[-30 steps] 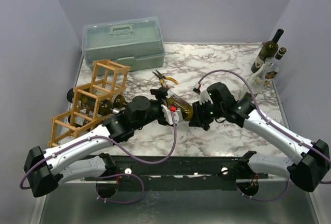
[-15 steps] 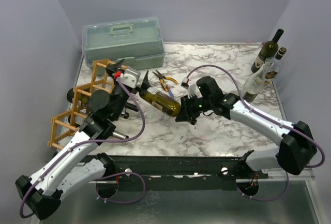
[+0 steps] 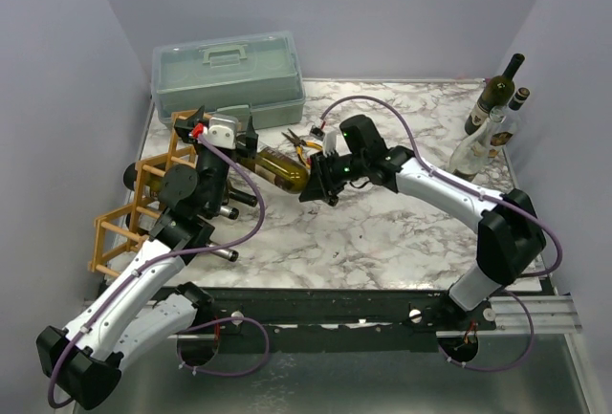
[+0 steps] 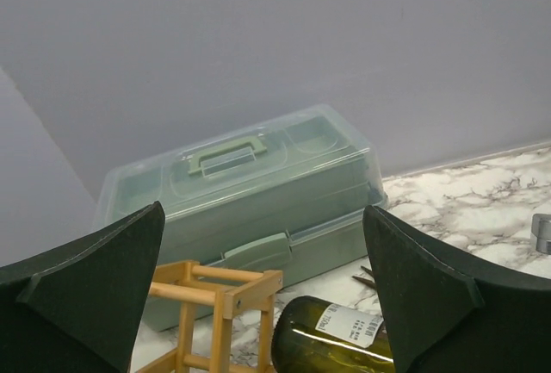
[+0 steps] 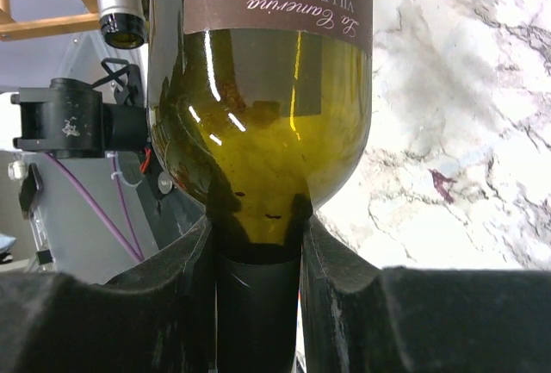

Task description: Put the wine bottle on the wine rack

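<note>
My right hand (image 5: 256,252): clamping wine bottle (image 3: 279,167) at neck | my left hand (image 4: 263,211): fingers standing apart, gripping nothing | bottle: lying level over bench (image 3: 382,242), base beside wine rack (image 3: 143,204) top.

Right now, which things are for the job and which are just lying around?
For the job:
- bottle, gripped at its neck by the right end effector
- rack

Just lying about:
- toolbox
- pliers
- spare bottles in the far right corner
</note>
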Robot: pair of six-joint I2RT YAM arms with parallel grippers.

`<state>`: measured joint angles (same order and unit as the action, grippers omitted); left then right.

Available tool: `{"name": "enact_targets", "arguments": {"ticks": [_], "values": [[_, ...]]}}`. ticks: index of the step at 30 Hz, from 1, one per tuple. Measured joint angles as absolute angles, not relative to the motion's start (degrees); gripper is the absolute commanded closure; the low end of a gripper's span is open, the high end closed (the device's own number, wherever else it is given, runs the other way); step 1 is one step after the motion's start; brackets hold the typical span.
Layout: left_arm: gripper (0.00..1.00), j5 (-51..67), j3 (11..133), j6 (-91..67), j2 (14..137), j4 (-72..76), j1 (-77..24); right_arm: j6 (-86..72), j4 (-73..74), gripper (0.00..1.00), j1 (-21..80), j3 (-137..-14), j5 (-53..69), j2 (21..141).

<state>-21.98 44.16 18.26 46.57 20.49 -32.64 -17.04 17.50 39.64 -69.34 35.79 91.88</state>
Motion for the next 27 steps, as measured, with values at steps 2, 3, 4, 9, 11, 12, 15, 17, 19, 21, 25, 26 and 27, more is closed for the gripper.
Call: {"name": "enact_targets", "arguments": {"ticks": [2,3,4,9,11,12,15,17,19,21,25,26,27], "values": [[0.01,-22.02,44.14,17.85,46.87,20.51,-32.18,-17.04,17.19,0.99,39.66,-70.54,36.42,93.17],[0.01,-22.02,44.14,17.74,46.89,20.51,-32.01,-17.02,17.17,0.99,39.66,-70.94,36.67,93.62],[0.01,-22.02,44.14,17.5,46.89,20.53,-31.73,-17.04,17.08,1.0,39.66,-71.31,36.97,94.17],[0.01,-22.11,44.14,16.86,46.89,20.56,-31.18,-17.04,16.93,0.99,39.7,-72.62,37.85,96.38],[0.01,-22.11,44.14,16.73,46.89,20.56,-31.07,-17.06,16.86,1.0,39.81,-73.25,38.09,97.25],[0.01,-22.13,44.14,16.71,46.89,20.56,-31.07,-17.06,16.82,0.99,39.88,-73.69,38.26,97.73],[0.01,-22.11,44.14,16.67,46.89,20.56,-30.94,-17.06,16.73,0.99,40.25,-75.16,38.28,99.24],[0.01,-22.13,44.14,16.62,46.89,20.56,-30.83,-17.04,16.64,0.99,40.62,-76.12,38.26,100.16],[0.01,-22.13,44.12,16.53,46.89,20.56,-30.81,-17.04,16.45,1.0,41.01,-77.01,38.28,101.06],[0.01,-22.13,44.12,16.51,46.89,20.56,-30.81,-17.04,16.36,1.0,41.34,-77.78,38.28,101.91],[0.01,-22.13,44.12,16.51,46.92,20.56,-30.81,-16.95,16.4,0.99,41.65,-79.99,38.3,104.09],[0.01,-22.13,44.12,16.51,46.94,20.56,-30.81,-16.93,16.38,1.0,41.65,-80.62,38.3,104.73],[0.01,-22.15,44.12,16.51,46.96,20.56,-30.79,-16.88,16.36,0.99,41.65,-81.52,38.3,105.54]]}}
